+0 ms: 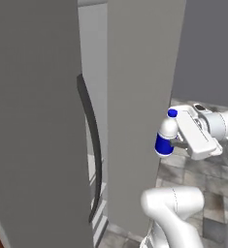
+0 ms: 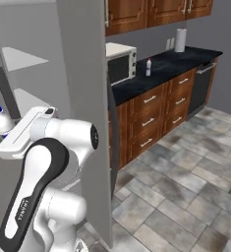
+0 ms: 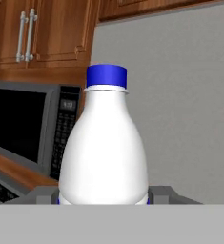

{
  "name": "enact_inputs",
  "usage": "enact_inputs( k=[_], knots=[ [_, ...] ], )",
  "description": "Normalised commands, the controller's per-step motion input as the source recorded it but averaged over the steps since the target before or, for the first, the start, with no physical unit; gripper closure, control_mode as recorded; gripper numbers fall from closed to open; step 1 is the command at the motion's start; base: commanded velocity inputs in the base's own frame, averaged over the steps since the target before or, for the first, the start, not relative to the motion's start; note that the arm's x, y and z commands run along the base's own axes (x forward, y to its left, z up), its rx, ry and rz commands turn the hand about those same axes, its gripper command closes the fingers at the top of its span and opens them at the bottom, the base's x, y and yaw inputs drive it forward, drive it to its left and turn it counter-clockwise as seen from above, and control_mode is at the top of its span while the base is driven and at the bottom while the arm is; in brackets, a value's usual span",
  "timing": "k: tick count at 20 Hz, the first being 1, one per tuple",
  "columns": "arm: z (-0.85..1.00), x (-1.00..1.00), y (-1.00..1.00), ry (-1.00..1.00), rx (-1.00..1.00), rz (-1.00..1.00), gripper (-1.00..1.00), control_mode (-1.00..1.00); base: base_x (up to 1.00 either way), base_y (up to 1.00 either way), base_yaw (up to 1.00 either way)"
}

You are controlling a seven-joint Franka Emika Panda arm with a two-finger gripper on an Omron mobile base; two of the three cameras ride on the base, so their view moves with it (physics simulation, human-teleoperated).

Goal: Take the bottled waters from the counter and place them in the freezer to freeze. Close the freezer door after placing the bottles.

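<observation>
Gripping the white bottle (image 1: 166, 137) around its lower body, the gripper (image 1: 176, 141) is holding it upright, blue cap up and blue label just at finger level. In the hand view the bottle (image 3: 104, 152) is sitting squarely between the two fingers (image 3: 161, 194), which are pressing on either side of its base. In the left base view the hand is reaching in from the right, with the bottle at its far tip, just beside the edge of the grey freezer door (image 1: 139, 111), which is standing open; whether bottle and door are touching is unclear. In the right base view the bottle (image 2: 0, 120) is showing past the hand's left end, in front of the freezer (image 2: 33, 64) interior, where pale shelves are visible.

Farther out, the red-capped bottle (image 2: 148, 67) is standing upright on the counter (image 2: 176, 64), well apart from the arm, to the right of a toaster oven (image 2: 121, 62). A white roll (image 2: 180, 40) is standing at the counter's back, and wooden drawers (image 2: 151, 118) are running below it over a tiled floor (image 2: 186, 192).
</observation>
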Motion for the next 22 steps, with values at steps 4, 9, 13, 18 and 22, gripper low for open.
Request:
enact_inputs(
  k=[4, 9, 13, 18, 22],
  knots=[
    [0.00, 0.00, 0.00, 0.00, 0.00, 0.00, 1.00, 1.00, 0.47, 0.23, -0.11],
    [0.00, 0.00, 0.00, 0.00, 0.00, 0.00, 1.00, 1.00, 0.56, 0.40, -0.12],
    [0.00, 0.00, 0.00, 0.00, 0.00, 0.00, 1.00, 1.00, 0.53, 0.02, -0.02],
    [0.00, 0.00, 0.00, 0.00, 0.00, 0.00, 1.00, 1.00, 0.37, -0.01, 0.00],
    [0.00, 0.00, 0.00, 0.00, 0.00, 0.00, 1.00, 1.00, 0.69, -0.13, 0.00]
  ],
)
